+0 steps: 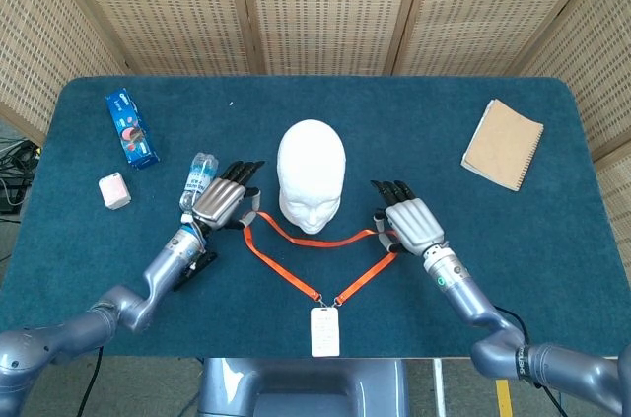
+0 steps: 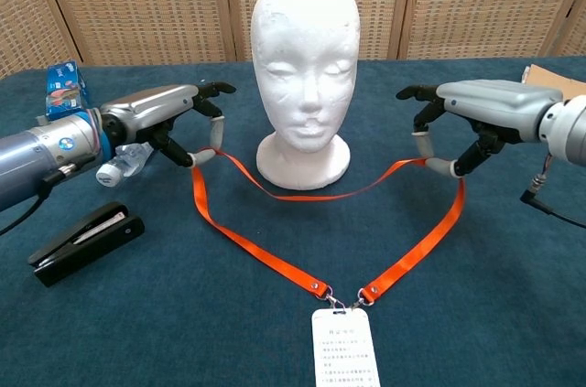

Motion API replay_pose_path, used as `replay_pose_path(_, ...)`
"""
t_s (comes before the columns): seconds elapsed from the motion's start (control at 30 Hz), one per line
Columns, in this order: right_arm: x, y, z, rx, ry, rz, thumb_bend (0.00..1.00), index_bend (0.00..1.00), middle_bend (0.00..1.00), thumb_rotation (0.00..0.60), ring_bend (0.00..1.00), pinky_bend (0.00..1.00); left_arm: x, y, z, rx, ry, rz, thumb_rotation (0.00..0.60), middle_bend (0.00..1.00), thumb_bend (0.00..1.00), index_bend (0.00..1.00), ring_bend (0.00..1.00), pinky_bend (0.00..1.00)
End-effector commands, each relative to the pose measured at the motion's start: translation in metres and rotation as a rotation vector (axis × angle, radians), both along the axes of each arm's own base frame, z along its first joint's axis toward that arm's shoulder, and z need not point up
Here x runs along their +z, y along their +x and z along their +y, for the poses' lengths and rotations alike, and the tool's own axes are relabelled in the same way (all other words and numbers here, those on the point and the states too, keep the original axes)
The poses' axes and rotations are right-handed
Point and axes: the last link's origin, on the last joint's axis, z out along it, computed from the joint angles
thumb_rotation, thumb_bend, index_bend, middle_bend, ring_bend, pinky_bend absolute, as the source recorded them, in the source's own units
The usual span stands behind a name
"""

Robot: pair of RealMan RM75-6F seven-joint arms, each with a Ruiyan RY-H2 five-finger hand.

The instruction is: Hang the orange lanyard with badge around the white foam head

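Note:
The white foam head (image 1: 312, 174) (image 2: 304, 67) stands upright mid-table, facing me. An orange lanyard (image 1: 296, 277) (image 2: 265, 259) hangs in a V in front of it, its white badge (image 1: 324, 330) (image 2: 345, 348) lying on the cloth near the front edge. My left hand (image 1: 221, 204) (image 2: 174, 122) pinches the strap's left end, lifted off the table left of the head. My right hand (image 1: 406, 222) (image 2: 458, 122) pinches the right end, raised to the right of the head. The strap's top span sags across the head's base (image 2: 304, 167).
A black stapler (image 2: 84, 243) lies under my left forearm. A plastic bottle (image 1: 196, 178) (image 2: 128, 160) lies just left of my left hand. A blue snack pack (image 1: 131, 127), a pink block (image 1: 114, 190) and a brown notebook (image 1: 503, 144) sit further out.

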Motion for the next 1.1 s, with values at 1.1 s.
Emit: replay_pose_path(1.1, 0.130, 0.097, 0.014, 0.316, -0.146, -0.307, 0.66, 0.73, 0.10, 0.600, 0.00, 0.00, 0.128, 0.065, -0.019, -0.306, 0.234, -0.364, 0.600, 0.00, 0.48, 0.71, 0.00, 0.00)
